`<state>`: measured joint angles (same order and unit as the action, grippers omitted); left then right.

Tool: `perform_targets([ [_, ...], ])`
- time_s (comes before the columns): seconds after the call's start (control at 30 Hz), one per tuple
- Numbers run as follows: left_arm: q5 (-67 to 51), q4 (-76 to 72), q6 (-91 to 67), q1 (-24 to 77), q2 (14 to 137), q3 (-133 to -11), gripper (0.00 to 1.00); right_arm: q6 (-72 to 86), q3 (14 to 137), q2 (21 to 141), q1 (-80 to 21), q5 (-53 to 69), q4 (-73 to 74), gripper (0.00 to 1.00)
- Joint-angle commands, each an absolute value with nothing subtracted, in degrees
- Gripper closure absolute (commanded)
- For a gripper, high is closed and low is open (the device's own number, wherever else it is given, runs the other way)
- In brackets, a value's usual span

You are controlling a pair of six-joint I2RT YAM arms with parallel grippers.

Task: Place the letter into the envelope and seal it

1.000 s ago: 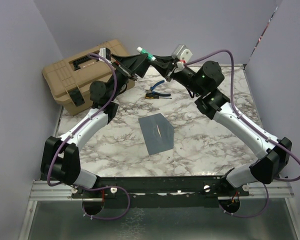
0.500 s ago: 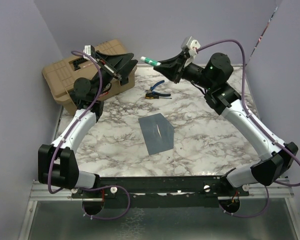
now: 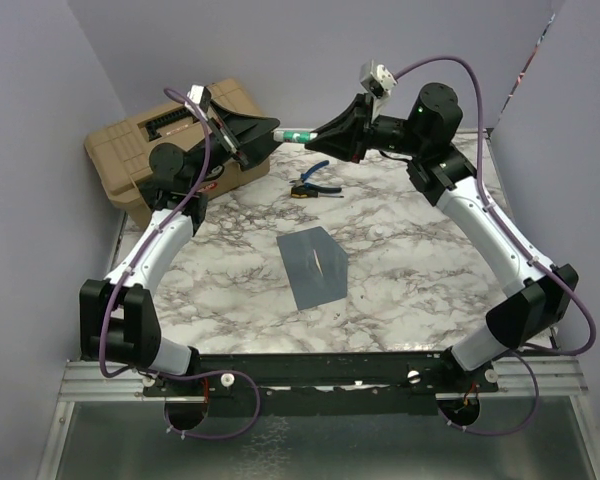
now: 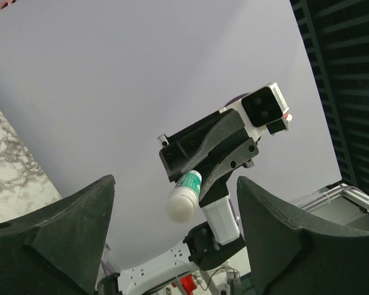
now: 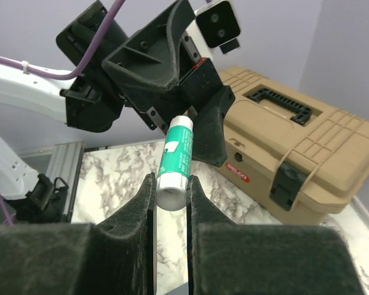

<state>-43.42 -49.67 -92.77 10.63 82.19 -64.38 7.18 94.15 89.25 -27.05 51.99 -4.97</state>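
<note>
Above the far side of the marble table (image 3: 430, 280), the right gripper (image 3: 327, 132) clamps a green-and-white glue stick (image 3: 298, 133), its long axis aiming white end first at the left gripper (image 3: 264, 129), whose jaws gape just beside it. The envelope (image 3: 313, 265) lies flat mid-table between the arms, well apart from both grippers, long axis running far-left to near-right; no letter shows

Bright, even, diffuse light with soft, faint shadows; all three views reasonably sharp.

tan toolbox (image 3: 130, 150), blue pliers (image 3: 310, 181), green-white tube (image 5: 176, 153), marble table (image 3: 410, 275)
</note>
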Motion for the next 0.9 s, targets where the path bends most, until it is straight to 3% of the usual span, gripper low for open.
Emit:
perform_targets([
  [0.0,-47.8,-49.5,-95.1,11.0,83.1,-66.2,0.27,8.6,96.6,91.2,-27.2,57.9,-3.2,1.0],
  [0.23,-48.9,-49.5,-95.4,11.3,82.7,-65.1,0.49,6.9,98.2,93.0,-27.2,60.1,-1.7,1.0],
  [0.57,-50.3,-49.5,-95.3,12.1,82.8,-64.4,0.67,5.0,98.0,93.3,-27.1,61.2,-1.2,1.0],
  [0.87,-51.4,-49.5,-94.8,12.3,82.1,-63.2,0.61,4.4,98.3,93.8,-26.9,60.4,-0.5,1.0],
])
